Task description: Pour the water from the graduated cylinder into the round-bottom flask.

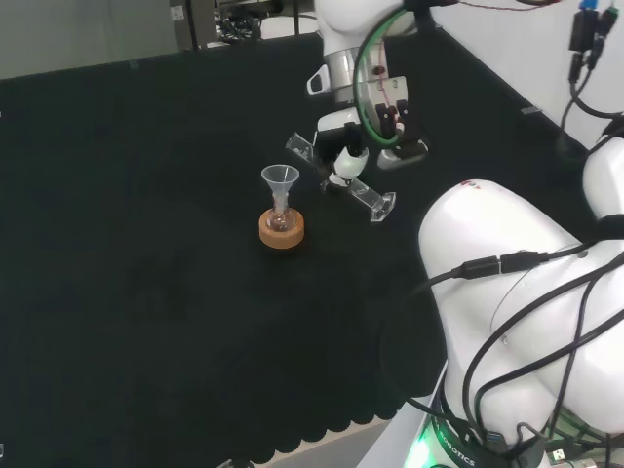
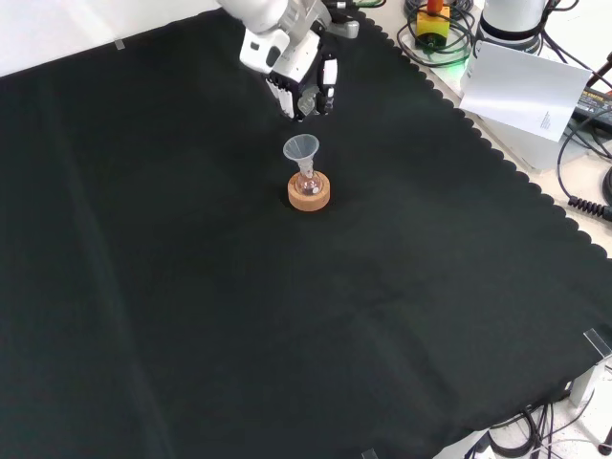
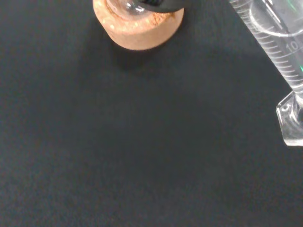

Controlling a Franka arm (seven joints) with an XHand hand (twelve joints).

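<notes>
- The hand point(image 1: 349, 154) is curling its fingers around the middle of the graduated cylinder point(image 1: 341, 179), gripping it off the cloth and tilted hard over, mouth at about ten o'clock in the head view, foot at about four o'clock.
- In the wrist view the cylinder's ribbed scale and foot point(image 3: 292, 118) are showing close up; I cannot tell how much water is left inside.
- The funnel point(image 1: 280, 182) is sitting in the round-bottom flask point(image 1: 281, 220), which is resting on a cork ring point(image 1: 281, 231) just beside the cylinder's mouth, at about eight o'clock from the hand.
- To pour well, I judge the lip should be coming over the funnel's bowl before tipping further, and slowly, since the funnel looks light and easy to knock.
- The black cloth point(image 2: 191, 287) is lying flat and otherwise bare around the stand.
- At the front view's two o'clock, a white sheet point(image 2: 526, 86) and cables are lying off the cloth's scalloped edge.
</notes>
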